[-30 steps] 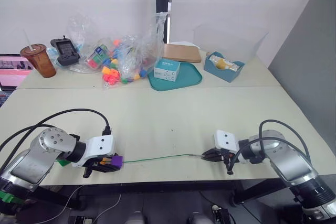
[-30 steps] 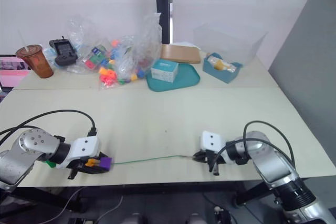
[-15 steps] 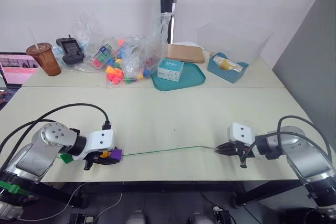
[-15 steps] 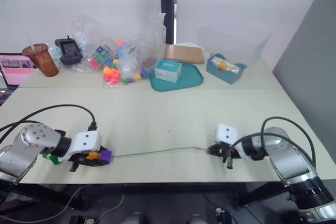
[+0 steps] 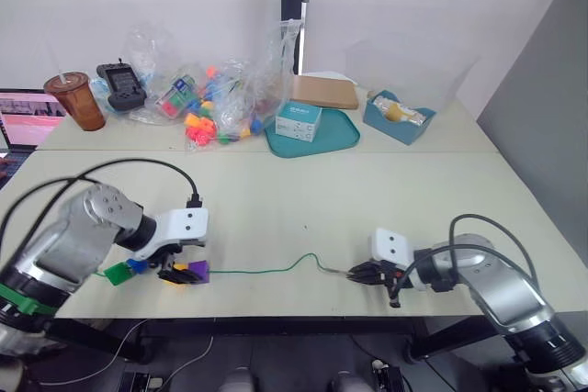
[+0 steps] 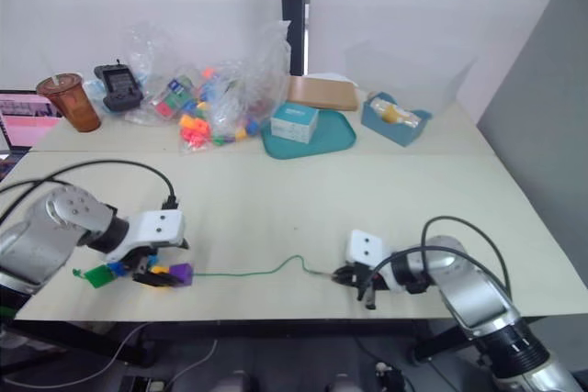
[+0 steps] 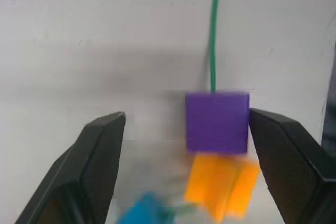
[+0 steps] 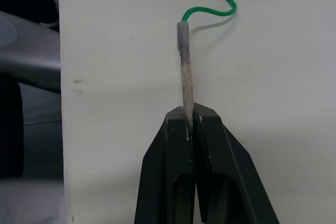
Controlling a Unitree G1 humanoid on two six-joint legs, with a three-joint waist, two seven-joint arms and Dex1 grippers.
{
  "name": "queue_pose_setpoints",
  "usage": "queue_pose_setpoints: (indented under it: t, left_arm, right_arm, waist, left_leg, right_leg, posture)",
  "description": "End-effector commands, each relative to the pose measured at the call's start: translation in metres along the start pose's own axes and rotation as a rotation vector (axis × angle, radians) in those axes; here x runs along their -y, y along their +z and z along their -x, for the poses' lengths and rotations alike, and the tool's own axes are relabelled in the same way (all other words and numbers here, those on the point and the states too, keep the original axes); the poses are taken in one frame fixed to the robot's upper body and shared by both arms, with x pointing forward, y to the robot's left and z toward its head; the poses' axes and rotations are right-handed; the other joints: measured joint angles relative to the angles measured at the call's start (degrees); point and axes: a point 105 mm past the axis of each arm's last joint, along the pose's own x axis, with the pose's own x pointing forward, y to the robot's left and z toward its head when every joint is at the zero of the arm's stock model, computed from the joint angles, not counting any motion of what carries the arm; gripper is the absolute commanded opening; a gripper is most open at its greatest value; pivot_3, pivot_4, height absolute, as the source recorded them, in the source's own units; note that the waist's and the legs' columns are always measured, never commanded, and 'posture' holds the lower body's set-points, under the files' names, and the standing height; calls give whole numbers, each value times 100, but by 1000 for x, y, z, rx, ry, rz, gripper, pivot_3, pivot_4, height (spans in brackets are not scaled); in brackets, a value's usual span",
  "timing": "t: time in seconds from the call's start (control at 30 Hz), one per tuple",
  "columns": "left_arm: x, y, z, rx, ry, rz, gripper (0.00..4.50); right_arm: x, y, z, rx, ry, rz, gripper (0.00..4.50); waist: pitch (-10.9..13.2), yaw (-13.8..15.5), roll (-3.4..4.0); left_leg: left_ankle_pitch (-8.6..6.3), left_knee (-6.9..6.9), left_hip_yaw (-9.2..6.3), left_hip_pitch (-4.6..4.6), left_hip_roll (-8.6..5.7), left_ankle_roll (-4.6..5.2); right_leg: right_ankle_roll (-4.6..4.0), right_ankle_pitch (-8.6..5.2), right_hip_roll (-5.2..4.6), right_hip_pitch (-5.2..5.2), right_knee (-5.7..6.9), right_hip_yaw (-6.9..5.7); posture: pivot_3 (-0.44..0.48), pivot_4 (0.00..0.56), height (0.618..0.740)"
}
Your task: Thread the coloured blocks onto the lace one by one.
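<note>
The green lace [image 5: 266,272] lies slack along the table's front edge with a small hump near its right end. Its grey needle tip [image 8: 184,74] is pinched in my right gripper [image 8: 188,115], which is shut on it low over the table [image 5: 356,274]. At the lace's left end sit a purple block [image 7: 217,121], an orange-yellow block [image 7: 220,184], a blue block [image 5: 136,265] and a green one [image 5: 117,274] in a row. My left gripper [image 7: 186,114] stands open over the purple block, whose right side is close to one finger [image 7: 281,150].
Along the back of the table stand a bag of bright toy pieces [image 5: 216,107], a teal tray [image 5: 317,142] with a small box, a blue bin [image 5: 395,118], an iced drink cup [image 5: 78,103] and a black device [image 5: 119,87]. A laptop [image 5: 23,128] shows at the left edge.
My right gripper has moved left with the needle tip, and the taut lace has gone slack with a bend. My left arm has lifted a little over the blocks.
</note>
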Motion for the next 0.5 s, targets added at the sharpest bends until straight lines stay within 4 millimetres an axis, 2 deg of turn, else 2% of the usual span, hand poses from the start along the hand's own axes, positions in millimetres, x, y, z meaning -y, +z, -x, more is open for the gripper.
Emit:
queue_pose_setpoints:
  t: [0.03,0.13,0.2,0.33,0.5]
  left_arm:
    - [2,9,7,-80,-72,40,3876]
    - [-10,8,11,-220,-24,-13,3876]
    - [-13,14,8,-229,-36,-29,3876]
    - [-10,27,-6,-214,-64,-22,3876]
    - [3,28,-16,-210,-88,-6,3876]
  right_arm:
    - [3,9,-4,9,-13,33,0]
    - [2,11,-8,18,-10,37,0]
    - [2,12,-10,21,-9,37,0]
    - [-1,10,-12,27,-20,23,0]
    - [-2,10,-11,29,-32,13,0]
  waist:
    - [1,1,-2]
    - [1,4,-4]
    - [1,6,-4]
    - [1,5,-4]
    - [-1,-11,-2]
  left_leg:
    - [0,0,0,-6,0,0]
    - [1,5,0,-35,0,0]
    - [1,7,-1,-37,-1,0]
    - [2,8,-1,-37,-1,0]
    - [2,8,-2,-34,0,1]
  right_leg:
    - [0,0,1,-5,1,-1]
    - [0,0,2,-37,12,1]
    - [0,0,2,-40,16,1]
    - [0,0,1,-41,22,3]
    - [-1,0,3,-44,32,7]
  posture:
    - [0,150,740]
    - [0,150,740]
    - [0,150,740]
    - [0,150,740]
    - [0,150,740]
